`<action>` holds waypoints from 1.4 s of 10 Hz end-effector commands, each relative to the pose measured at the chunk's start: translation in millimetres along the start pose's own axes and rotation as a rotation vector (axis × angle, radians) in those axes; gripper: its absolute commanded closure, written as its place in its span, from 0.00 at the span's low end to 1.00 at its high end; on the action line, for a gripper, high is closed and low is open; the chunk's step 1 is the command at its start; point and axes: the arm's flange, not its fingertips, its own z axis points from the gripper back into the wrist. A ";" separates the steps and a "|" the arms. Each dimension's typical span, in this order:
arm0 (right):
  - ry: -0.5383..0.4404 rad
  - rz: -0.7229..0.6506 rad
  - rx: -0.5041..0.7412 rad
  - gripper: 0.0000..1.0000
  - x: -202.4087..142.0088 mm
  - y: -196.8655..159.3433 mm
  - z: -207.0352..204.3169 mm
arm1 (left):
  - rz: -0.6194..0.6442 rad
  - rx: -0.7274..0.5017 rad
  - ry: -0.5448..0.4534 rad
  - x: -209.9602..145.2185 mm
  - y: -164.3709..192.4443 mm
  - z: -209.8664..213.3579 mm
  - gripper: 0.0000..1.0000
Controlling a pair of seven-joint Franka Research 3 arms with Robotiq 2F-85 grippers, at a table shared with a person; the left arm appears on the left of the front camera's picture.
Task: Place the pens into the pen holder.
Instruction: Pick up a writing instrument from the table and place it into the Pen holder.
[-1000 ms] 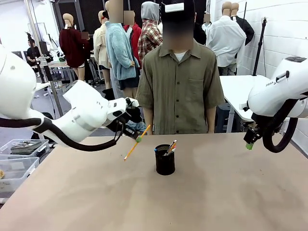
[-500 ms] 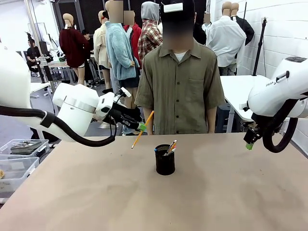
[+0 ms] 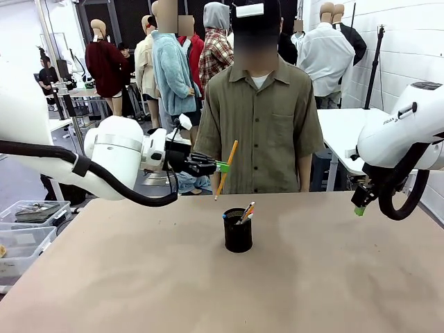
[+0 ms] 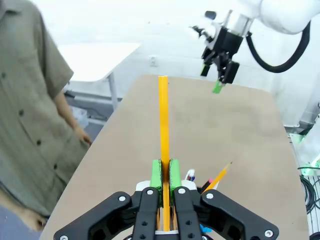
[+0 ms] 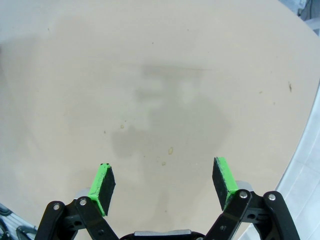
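One clamped pencil [image 3: 226, 169]; one holder [image 3: 238, 234]

Bright, even indoor light falls from overhead, and the front view is sharp throughout. The cup [image 3: 238, 234] throws only a soft, short shadow on the counter [image 3: 222, 277]. In the left wrist view the background above the counter is washed out to near white. The right wrist view shows faint mottled shadows on the counter, and its edges curve from the wide lens.
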 end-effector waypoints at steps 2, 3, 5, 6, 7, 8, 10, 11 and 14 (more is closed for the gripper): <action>0.000 0.013 -0.010 0.03 -2.0 -1.2 -2.1 | -0.080 -0.069 -0.076 7.7 7.1 -21.1 1.00; 0.000 0.013 -0.010 0.03 -2.0 -1.2 -2.1 | -0.090 -0.092 -0.071 9.0 5.9 -33.4 1.00; 0.000 0.013 -0.010 0.03 -2.0 -1.2 -2.1 | -0.113 -0.152 -0.046 5.1 4.7 -54.3 1.00; 0.000 0.013 -0.010 0.03 -2.0 -1.2 -2.1 | -0.098 -0.185 -0.038 -3.8 10.2 -65.4 1.00; 0.000 0.013 -0.010 0.03 -2.0 -1.2 -2.1 | -0.083 -0.211 -0.019 -11.9 12.7 -71.9 1.00; 0.000 0.013 -0.010 0.03 -2.0 -1.2 -2.1 | -0.078 -0.218 0.000 -18.9 11.1 -75.3 1.00; 0.000 0.013 -0.010 0.03 -2.0 -1.2 -2.1 | -0.067 -0.237 -0.002 -31.6 7.0 -76.8 1.00; 0.000 0.013 -0.010 0.03 -2.0 -1.2 -2.1 | -0.059 -0.240 0.005 -36.7 4.2 -77.0 1.00; 0.000 0.013 -0.010 0.03 -2.0 -1.2 -2.1 | -0.040 -0.240 0.030 -58.4 -5.6 -69.8 1.00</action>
